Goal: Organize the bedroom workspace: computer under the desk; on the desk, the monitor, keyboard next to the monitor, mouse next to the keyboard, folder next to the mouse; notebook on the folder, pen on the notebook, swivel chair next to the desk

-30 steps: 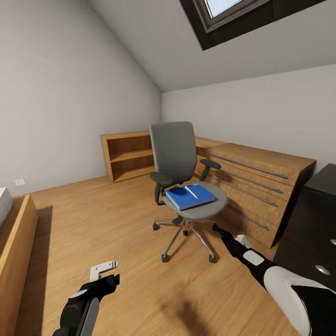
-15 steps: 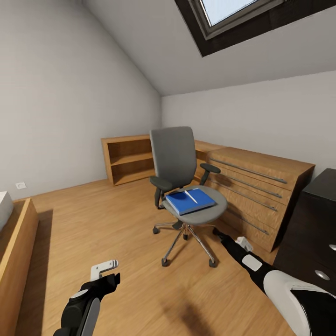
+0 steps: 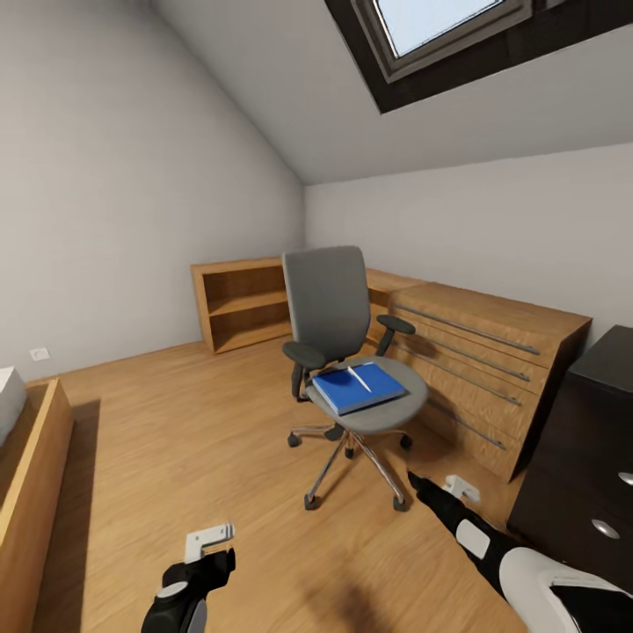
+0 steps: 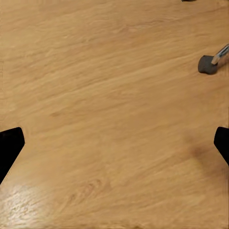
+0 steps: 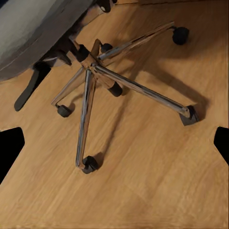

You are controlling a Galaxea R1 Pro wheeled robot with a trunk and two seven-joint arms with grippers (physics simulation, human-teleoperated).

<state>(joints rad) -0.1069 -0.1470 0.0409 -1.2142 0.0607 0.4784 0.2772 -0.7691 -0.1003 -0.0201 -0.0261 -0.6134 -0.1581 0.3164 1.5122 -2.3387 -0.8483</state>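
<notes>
Fingers: both pairs stood wide apart with nothing between them. In the left wrist view the dark tips of the left gripper (image 4: 114,143) sat at the opposite edges over bare wooden floor (image 4: 105,95), one chair caster (image 4: 208,64) near a corner. In the right wrist view the right gripper (image 5: 114,143) was spread the same way over the chrome five-star base (image 5: 95,71) of the swivel chair (image 3: 347,352).

Chair: grey, upright, on open floor in the head view, its back toward the corner of the room, just beside a long low wooden dresser (image 3: 492,360). On its seat lay a blue folder or notebook (image 3: 359,388), flat, with a pale pen (image 3: 359,379) lying on top of it; whether one blue item or two stacked could not be told.

Arms: left gripper (image 3: 211,545) low and well apart from the chair; right gripper (image 3: 422,488) near the chair's base.

Surroundings: open wooden shelf (image 3: 242,303) against the far wall; black cabinet (image 3: 589,457); skylight (image 3: 448,26) in the sloped ceiling.
</notes>
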